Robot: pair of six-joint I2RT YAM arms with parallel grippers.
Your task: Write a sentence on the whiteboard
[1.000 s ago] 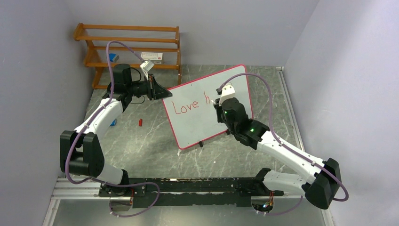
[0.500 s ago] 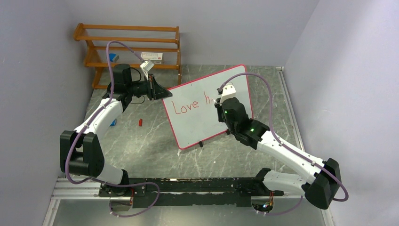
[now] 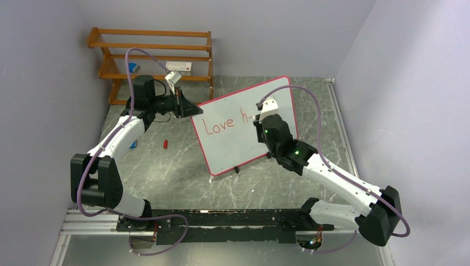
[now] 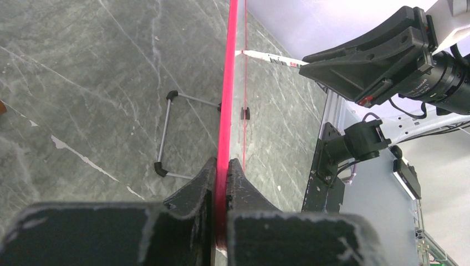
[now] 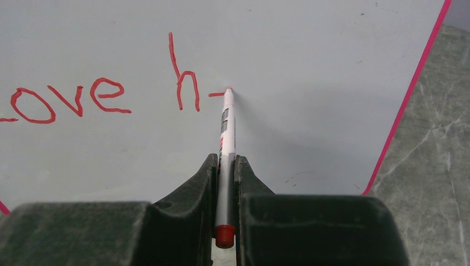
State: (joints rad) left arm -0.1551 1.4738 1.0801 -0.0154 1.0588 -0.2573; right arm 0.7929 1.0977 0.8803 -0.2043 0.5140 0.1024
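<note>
Dead ahead at 12 o'clock: holding whiteboard [image 3: 238,147] propped upright, left gripper [image 4: 220,169] clenched on its 9 o'clock frame edge. Pinching red marker [image 5: 226,136] tight in right gripper [image 5: 226,160], tip touching board at 3 o'clock of the "h". Reads "Love h-" for sentence [image 5: 105,94].

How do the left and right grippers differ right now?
The left gripper clamps the whiteboard by its red frame; the right gripper holds a marker. The left gripper meets the board edge-on at its side; the right gripper faces the writing surface, with the marker tip touching just right of the h. Both are shut on something.
</note>
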